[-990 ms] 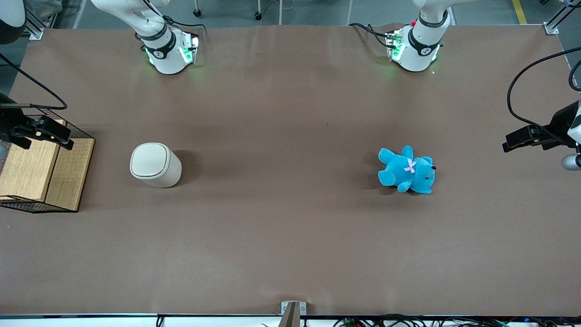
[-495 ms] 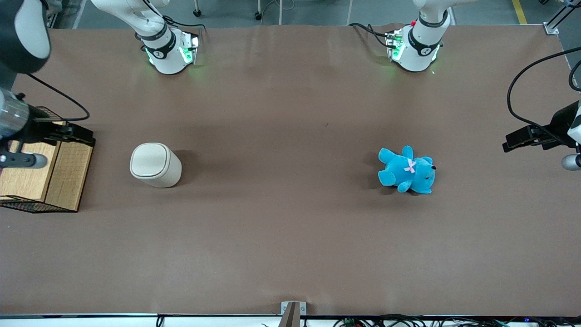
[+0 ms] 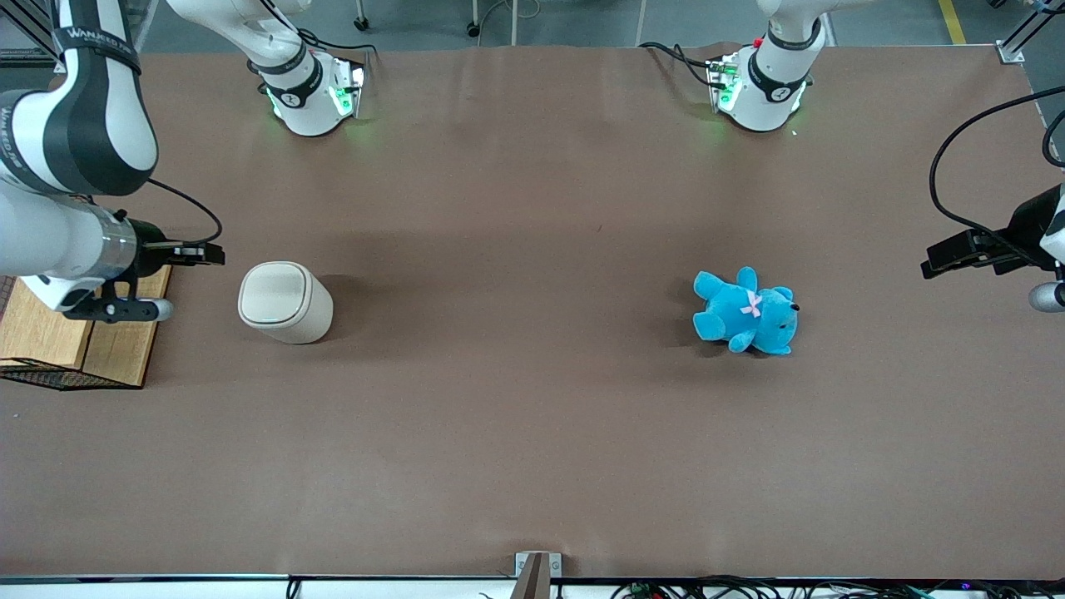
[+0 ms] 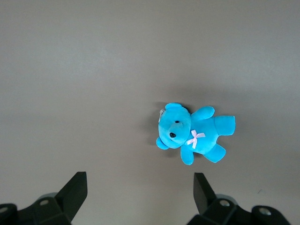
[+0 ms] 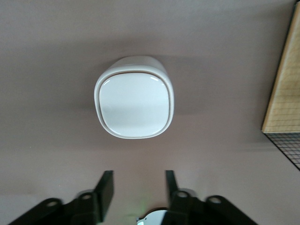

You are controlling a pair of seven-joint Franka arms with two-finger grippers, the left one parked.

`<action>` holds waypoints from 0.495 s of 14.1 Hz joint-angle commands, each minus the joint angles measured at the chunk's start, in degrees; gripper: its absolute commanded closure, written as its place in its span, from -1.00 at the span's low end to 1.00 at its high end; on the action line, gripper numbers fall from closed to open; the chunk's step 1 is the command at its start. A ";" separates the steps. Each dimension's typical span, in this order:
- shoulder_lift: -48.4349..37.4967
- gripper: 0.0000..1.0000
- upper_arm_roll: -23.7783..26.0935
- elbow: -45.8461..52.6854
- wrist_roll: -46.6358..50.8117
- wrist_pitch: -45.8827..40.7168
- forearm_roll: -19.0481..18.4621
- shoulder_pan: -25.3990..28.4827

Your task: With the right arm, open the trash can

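My claw hangs above the table with its two dark fingers spread apart and nothing between them. In the front view the claw sits at the end of my white and black arm, just beside the trash can and apart from it, toward my own end of the table. A black cable loops over the wrist.

The trash can stands upright with its flat lid shut. It is a smooth cream-white plastic tub, rounded-square in section, with a thin seam running round the lid. Nothing lies between my fingers and it.

Under my forearm, at the table's edge, is a box of pale wood with black wire mesh on its sides; from the wrist I see its grained wooden face and a corner of mesh.

The table is covered in a matte brown sheet with faint creases. Well away toward the parked arm's end lies a fuzzy bright blue teddy bear with a small pink bow; it lies there on its back.
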 commanded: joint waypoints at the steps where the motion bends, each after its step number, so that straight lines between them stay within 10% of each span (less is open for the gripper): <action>1: 1.89 0.98 0.35 -0.85 0.42 0.72 0.96 0.72; 7: 6.38 0.99 0.35 -3.56 1.03 7.74 2.02 3.44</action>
